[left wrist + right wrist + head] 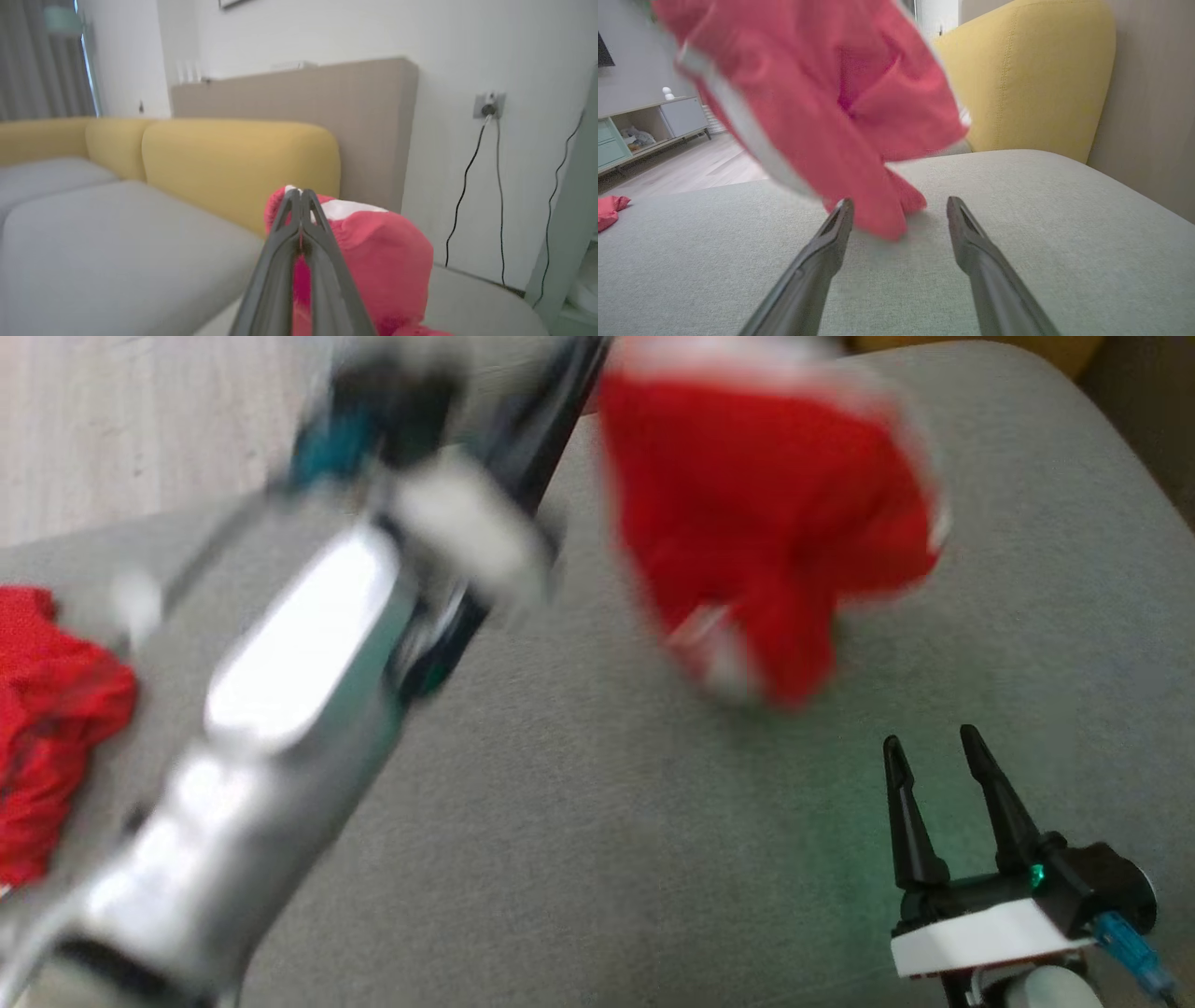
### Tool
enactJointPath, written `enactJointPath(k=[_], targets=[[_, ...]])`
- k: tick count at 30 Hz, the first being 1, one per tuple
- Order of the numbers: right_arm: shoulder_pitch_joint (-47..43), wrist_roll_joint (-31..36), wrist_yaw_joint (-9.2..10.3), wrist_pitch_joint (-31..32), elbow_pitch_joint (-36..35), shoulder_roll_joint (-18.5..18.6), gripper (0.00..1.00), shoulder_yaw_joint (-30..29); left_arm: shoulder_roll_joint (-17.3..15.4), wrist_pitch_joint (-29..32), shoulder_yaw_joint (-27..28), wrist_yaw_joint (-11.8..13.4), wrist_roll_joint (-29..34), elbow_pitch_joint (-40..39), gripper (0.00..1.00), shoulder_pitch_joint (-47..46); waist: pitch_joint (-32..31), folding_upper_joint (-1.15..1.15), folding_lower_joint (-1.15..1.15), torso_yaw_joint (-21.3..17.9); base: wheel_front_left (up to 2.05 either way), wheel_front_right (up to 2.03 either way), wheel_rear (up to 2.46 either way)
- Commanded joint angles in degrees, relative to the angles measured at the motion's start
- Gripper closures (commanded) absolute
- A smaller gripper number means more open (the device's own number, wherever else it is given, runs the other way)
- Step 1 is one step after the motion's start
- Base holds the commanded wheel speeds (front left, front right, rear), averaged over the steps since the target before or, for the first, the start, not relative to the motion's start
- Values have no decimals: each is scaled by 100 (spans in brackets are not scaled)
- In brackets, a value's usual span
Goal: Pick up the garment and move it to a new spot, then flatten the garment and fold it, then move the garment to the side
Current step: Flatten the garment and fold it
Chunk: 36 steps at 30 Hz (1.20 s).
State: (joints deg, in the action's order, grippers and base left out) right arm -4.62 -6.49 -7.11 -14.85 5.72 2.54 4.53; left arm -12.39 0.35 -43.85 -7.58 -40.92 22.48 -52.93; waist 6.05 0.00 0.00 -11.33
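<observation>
One red garment (766,513) with white trim hangs bunched from the left jaws, above the far half of the grey sofa seat (579,859).

Left jaws: pressed together, pinching a fold at the top of the garment (left wrist view; red cloth shows in the slit between the fingers). The rest drapes down past them, toward the yellow backrest (238,163) side.

Right jaws: spread, empty, low over the near right part of the seat.

Head view: left forearm (280,653) and garment both motion-blurred. Judged step: first one, pick up and carry to a new spot. The garment is off the seat for most of its length. Its lowest tip is at or just above the fabric; contact cannot be told.

Position relative to right jaws: in the right wrist view the hanging tip sits just ahead of the two fingers, between them and nearer the left-hand one. Not touching either, as far as the view shows.

Second red cloth (47,709) lies crumpled at the seat's left edge, well apart.

Next move, judged: lower the garment onto open seat with the left jaws still holding it. Flattening then needs both jaws, with the right ones free to take a hem or corner.
</observation>
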Motion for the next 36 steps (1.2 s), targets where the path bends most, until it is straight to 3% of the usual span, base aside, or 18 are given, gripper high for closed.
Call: enactJointPath(k=[1,7,15,20,26,30,36], targets=[[77,-18,-37,-15,-200,33,0,122,-276,-40,202,13,-56,-143,100,63,49,0,0,117,0,0,0],[173,-602,-37,-15,-87,33,0,107,-937,-344,299,67,-373,-211,100,1470,318,0,0,472,0,0,0],[899,-1848,-37,-15,678,97,0,586,-1402,-694,274,56,-244,-238,100,1801,607,0,0,882,0,0,0],[1603,-3259,-37,163,1011,936,0,1309,-1457,-806,210,42,-136,-175,100,1617,742,0,0,1110,0,0,0],[2151,-4767,-37,905,714,1965,0,1790,-1363,-872,106,26,-124,-121,100,1341,903,0,0,1360,0,0,0],[2310,-5485,-37,1365,508,2368,0,2070,-1288,-935,25,20,-137,-88,100,1202,1000,0,0,1499,0,0,0],[2487,-5655,-37,1482,793,2626,0,2280,-1203,-1045,-77,15,-159,-17,100,1079,1081,0,0,1636,0,0,0]])
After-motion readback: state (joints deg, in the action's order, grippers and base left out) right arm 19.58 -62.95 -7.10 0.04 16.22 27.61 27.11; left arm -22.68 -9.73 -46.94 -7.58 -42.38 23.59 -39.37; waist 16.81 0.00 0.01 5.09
